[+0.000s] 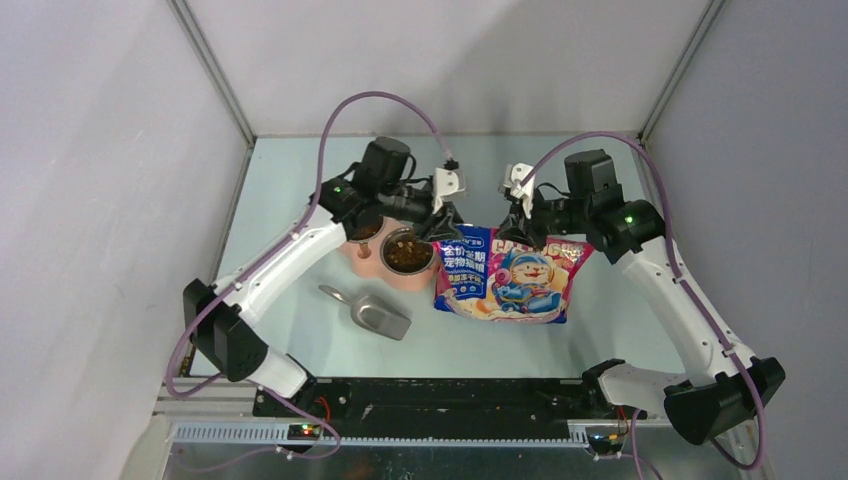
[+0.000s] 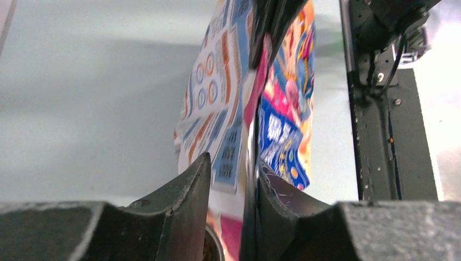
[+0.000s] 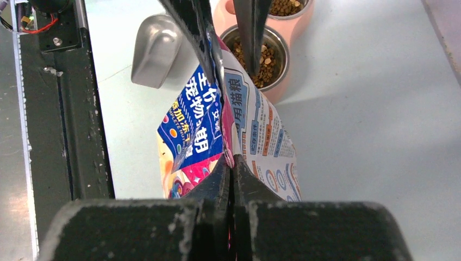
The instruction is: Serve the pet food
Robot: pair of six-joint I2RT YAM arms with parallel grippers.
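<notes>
The pet food (image 1: 407,253) is dark-brown kibble lying in the two steel cups of a pink double bowl (image 1: 380,268); it also shows in the right wrist view (image 3: 262,58). The blue-pink cat-food bag (image 1: 510,275) stands beside the bowl, held up by its top edge. My right gripper (image 3: 232,163) is shut on the bag's (image 3: 201,125) top seam near its middle. My left gripper (image 2: 231,160) is open, its jaws straddling the bag's (image 2: 217,109) left top corner; one finger touches the seam, the other stands off. The bag's inside is hidden.
A grey metal scoop (image 1: 370,312) lies on the table in front of the bowl, left of the bag; it also shows in the right wrist view (image 3: 155,49). A black base rail (image 1: 440,395) runs along the near edge. Grey walls enclose the table.
</notes>
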